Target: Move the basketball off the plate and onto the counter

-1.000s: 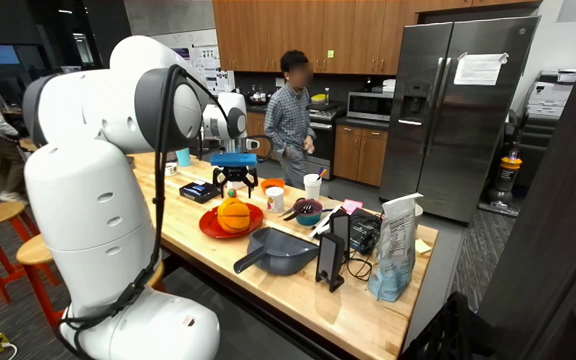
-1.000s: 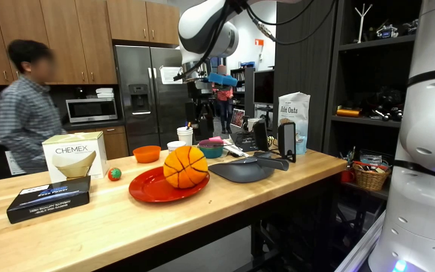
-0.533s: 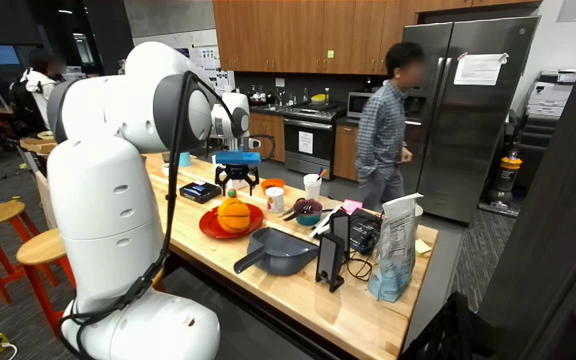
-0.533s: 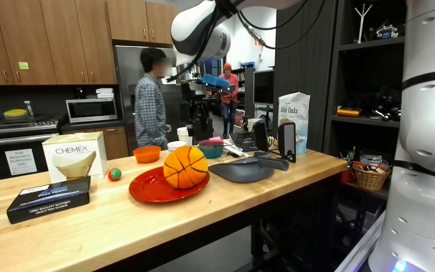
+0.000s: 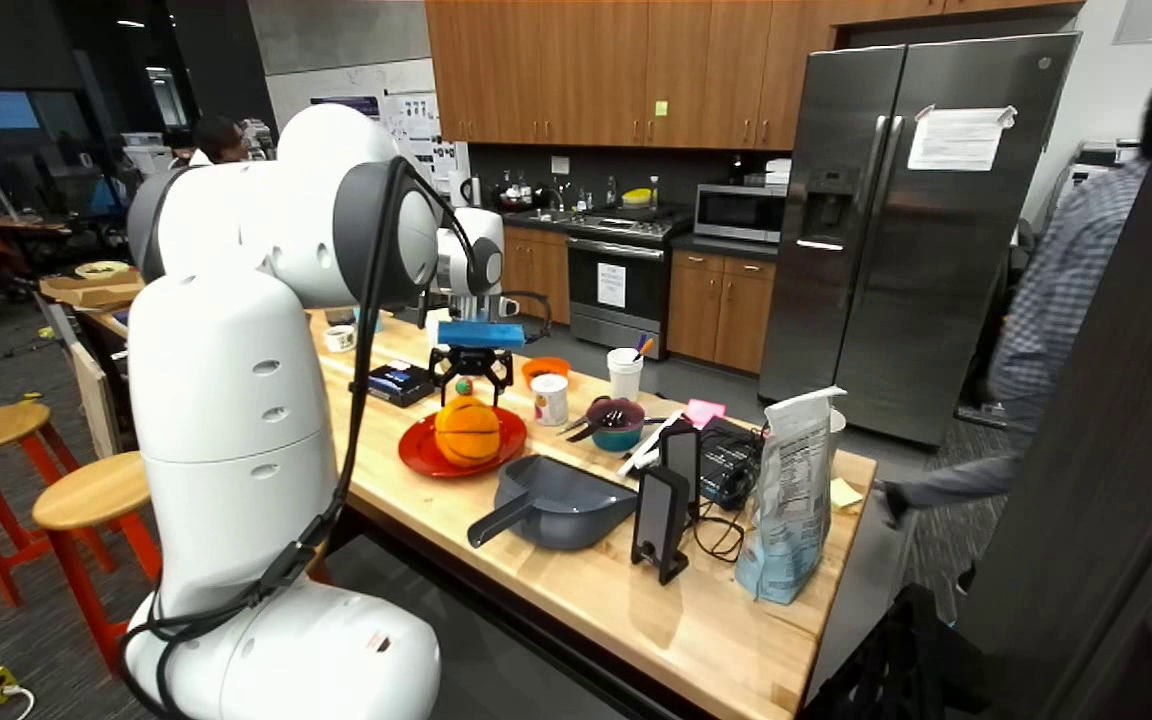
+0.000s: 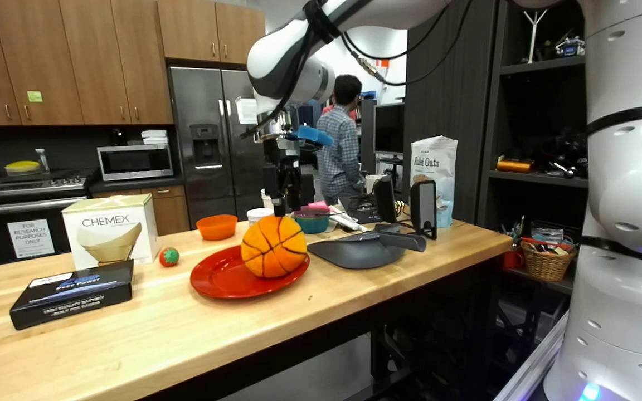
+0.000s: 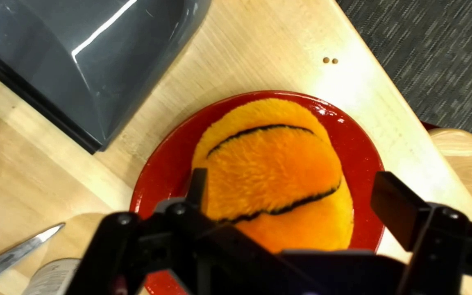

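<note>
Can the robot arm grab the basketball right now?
Probably yes: the open claw hangs over the basketball, with nothing visible between them. It may need a small shift: in the wrist view one finger overlaps the ball's edge.

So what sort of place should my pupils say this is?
Likely a kitchen area in a research lab: a refrigerator, a stove and, on its front, a sign reading "FOR RESEARCH PURPOSES ONLY".

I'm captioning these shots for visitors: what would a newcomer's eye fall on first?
Most likely the bright orange basketball, sitting on the red plate on the light-wood counter. Next would probably come the big white robot arm, with its open gripper hanging near the basketball's top. A dark grey dustpan lies beside the plate.
</note>
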`<state>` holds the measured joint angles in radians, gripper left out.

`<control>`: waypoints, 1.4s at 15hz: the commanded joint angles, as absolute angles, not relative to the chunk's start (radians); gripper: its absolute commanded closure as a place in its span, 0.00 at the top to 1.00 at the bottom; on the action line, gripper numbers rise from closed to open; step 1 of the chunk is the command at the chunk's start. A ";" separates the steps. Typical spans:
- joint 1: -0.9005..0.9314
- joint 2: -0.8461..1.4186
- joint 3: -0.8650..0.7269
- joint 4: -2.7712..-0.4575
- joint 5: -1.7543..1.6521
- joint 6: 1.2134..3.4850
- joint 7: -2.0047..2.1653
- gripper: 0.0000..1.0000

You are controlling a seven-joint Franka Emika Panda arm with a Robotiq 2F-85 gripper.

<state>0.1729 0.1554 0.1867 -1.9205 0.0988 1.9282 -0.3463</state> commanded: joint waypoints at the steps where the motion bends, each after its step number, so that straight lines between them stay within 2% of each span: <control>1: 0.171 0.170 0.201 -1.923 0.109 1.955 -0.390 1.00; 21: 0.172 0.191 0.217 -2.015 0.086 2.031 -0.383 1.00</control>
